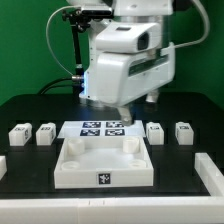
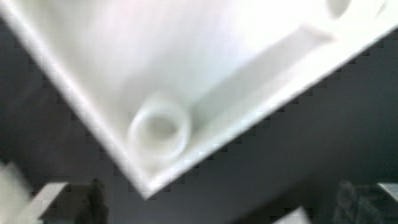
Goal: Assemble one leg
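Four small white legs with marker tags stand in a row on the black table: two on the exterior view's left (image 1: 18, 134) (image 1: 45, 133) and two on its right (image 1: 155, 131) (image 1: 183, 131). The large white tray (image 1: 102, 175) lies in front. My gripper (image 1: 120, 108) hangs over the tray's far edge, in plain view below the arm. In the wrist view the tray's corner (image 2: 231, 60) with a round socket (image 2: 160, 125) fills the picture. My gripper (image 2: 222, 205) is open and empty, its dark blurred fingers (image 2: 80, 200) wide apart above that corner.
The marker board (image 1: 103, 127) lies behind the tray, under the arm. White parts lie at the exterior view's left edge (image 1: 2, 163) and right edge (image 1: 208, 172). A stand with cables rises at the back (image 1: 75, 50).
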You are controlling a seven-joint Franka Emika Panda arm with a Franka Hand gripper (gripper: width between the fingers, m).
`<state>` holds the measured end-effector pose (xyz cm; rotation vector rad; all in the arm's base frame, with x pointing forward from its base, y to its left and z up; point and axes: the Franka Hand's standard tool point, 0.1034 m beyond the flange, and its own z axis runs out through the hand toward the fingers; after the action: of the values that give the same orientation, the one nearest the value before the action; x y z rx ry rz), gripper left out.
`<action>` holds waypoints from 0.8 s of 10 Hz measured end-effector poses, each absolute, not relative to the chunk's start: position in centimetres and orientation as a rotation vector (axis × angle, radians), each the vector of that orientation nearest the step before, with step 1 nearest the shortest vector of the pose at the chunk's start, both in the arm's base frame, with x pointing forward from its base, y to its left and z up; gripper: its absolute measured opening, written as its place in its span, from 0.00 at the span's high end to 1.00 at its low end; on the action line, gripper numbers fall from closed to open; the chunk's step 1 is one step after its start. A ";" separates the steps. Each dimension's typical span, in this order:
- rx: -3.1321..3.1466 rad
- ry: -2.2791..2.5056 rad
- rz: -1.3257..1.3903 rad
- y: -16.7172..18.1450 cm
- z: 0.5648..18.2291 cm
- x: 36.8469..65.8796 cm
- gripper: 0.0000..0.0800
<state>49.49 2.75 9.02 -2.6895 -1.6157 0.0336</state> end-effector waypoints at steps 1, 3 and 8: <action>-2.587 -1.763 0.037 1.4 7.8 47.3 0.19; -2.336 -2.062 0.027 -0.8 5.1 45.1 0.19; -2.191 -2.173 0.020 -2.0 0.9 44.1 0.19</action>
<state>44.10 -1.99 0.92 -2.1913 -2.1726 0.0198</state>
